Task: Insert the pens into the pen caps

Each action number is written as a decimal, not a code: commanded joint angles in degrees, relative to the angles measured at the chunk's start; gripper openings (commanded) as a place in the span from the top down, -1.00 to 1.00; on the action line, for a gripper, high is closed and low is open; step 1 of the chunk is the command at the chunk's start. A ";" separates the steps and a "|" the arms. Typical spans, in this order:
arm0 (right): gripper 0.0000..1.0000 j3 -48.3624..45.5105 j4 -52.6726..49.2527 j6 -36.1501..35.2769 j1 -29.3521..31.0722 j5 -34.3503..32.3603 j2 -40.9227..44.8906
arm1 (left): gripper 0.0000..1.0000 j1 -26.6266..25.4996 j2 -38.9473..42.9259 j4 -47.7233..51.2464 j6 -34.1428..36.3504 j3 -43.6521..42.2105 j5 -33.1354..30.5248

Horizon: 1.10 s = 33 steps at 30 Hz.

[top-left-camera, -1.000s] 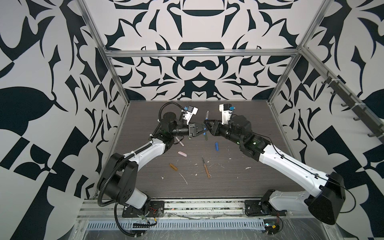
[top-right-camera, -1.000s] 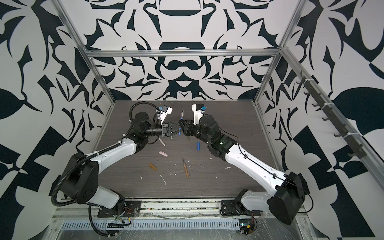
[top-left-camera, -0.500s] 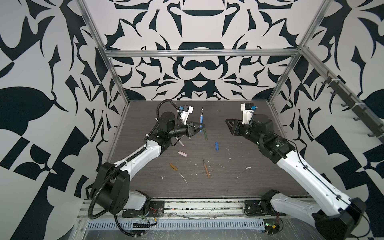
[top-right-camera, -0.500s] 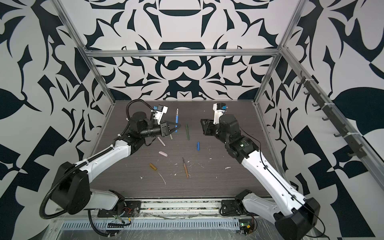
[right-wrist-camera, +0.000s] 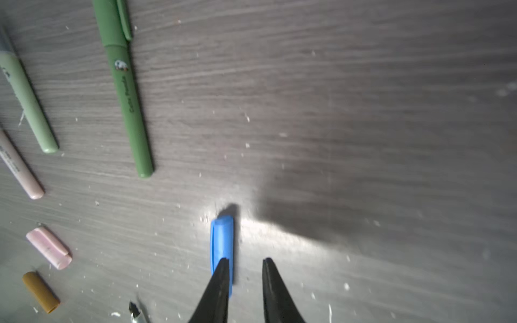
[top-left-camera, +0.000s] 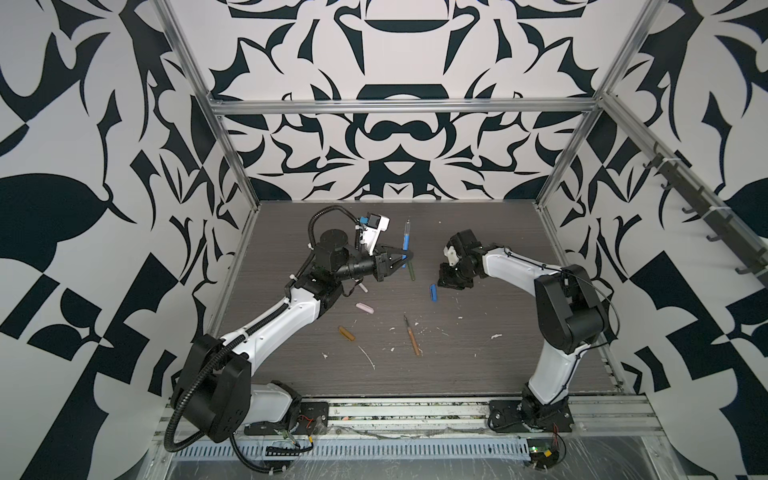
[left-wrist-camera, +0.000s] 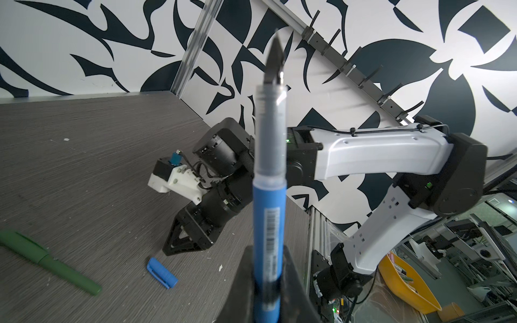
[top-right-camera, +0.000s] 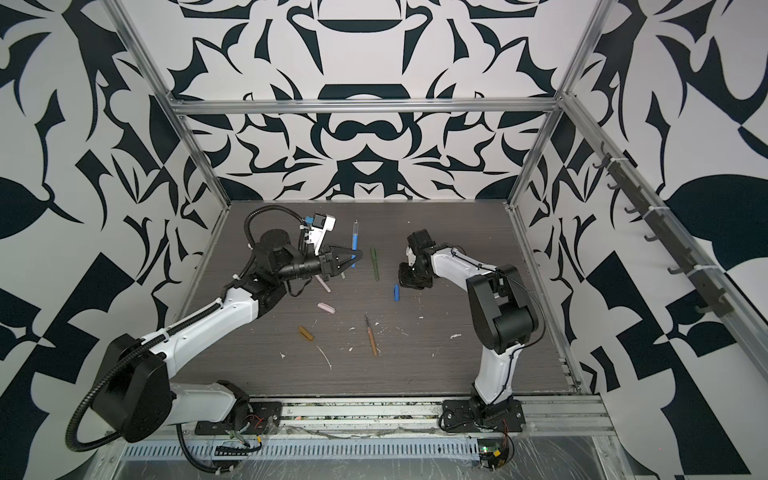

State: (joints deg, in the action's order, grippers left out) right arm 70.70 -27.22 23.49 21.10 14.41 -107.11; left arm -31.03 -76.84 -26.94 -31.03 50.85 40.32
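Your left gripper (top-left-camera: 407, 264) is clamped on the blue pen (left-wrist-camera: 269, 209), tip upward; your right gripper (right-wrist-camera: 244, 265) stands narrowly parted, empty; the blue cap (right-wrist-camera: 222, 237) lies on the table under one fingertip, outside the gap.

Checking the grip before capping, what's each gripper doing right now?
Left gripper: shut on the slim blue plastic pen.
Right gripper: open, holding nothing.
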 commanded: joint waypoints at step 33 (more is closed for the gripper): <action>0.59 -2.25 1.88 -0.37 5.18 -2.83 -3.37 | 1.00 -0.08 0.37 -2.68 -1.49 -0.01 3.10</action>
State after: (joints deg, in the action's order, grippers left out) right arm 70.83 -24.69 22.31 25.63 11.31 -110.50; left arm -31.03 -76.84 -28.10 -32.12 50.85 42.35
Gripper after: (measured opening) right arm 0.215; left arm 0.130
